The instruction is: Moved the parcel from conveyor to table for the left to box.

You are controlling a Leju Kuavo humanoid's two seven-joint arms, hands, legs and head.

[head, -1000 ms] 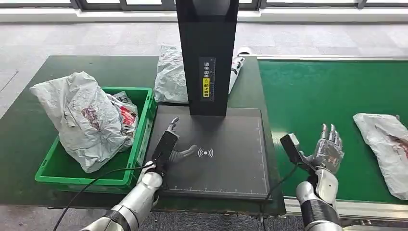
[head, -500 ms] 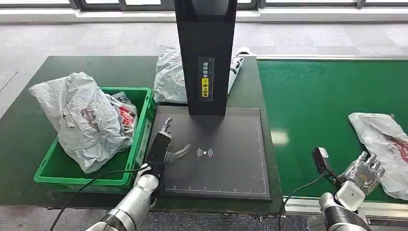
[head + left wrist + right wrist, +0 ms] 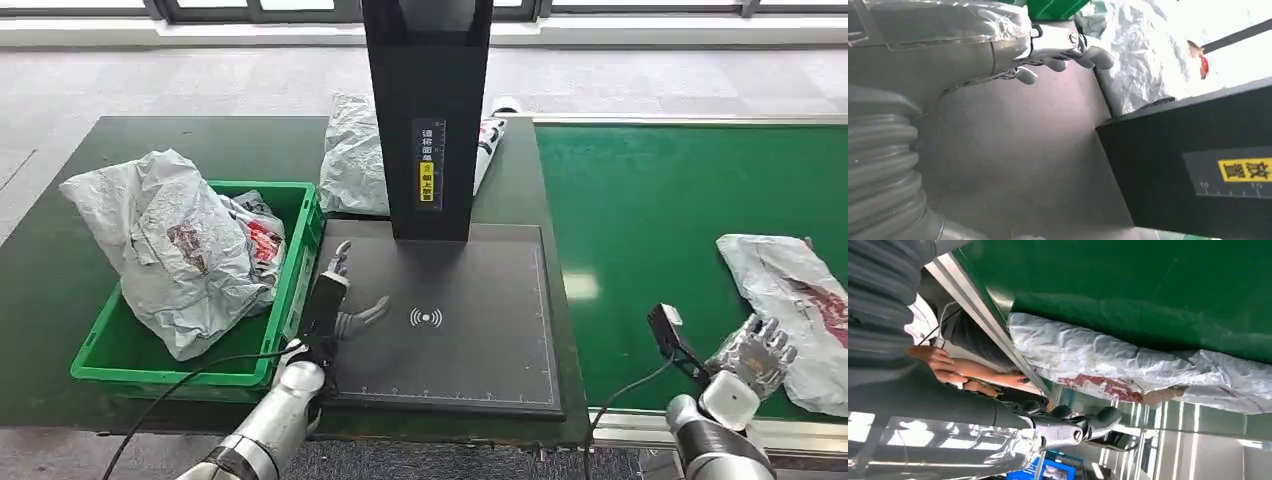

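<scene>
A: Head view?
B: Crinkled grey plastic parcel (image 3: 790, 315) lies flat on smooth green conveyor (image 3: 650, 220), at 3 o'clock. Right hand (image 3: 758, 352) just beside its near edge, fingers apart, empty. Left hand (image 3: 345, 300) released, over matte black scanner pad (image 3: 470, 330). Green crate (image 3: 290, 300) at 9 w/ crumpled bags (image 3: 170, 250).
A: Left wrist view?
B: Left hand's fingers (image 3: 1060, 55) loose above pad; yellow label (image 3: 1245, 170) on post.
A: Right wrist view?
B: Red print on parcel (image 3: 1108, 360); person's hands (image 3: 940, 365) beyond conveyor's metal rail.
</scene>
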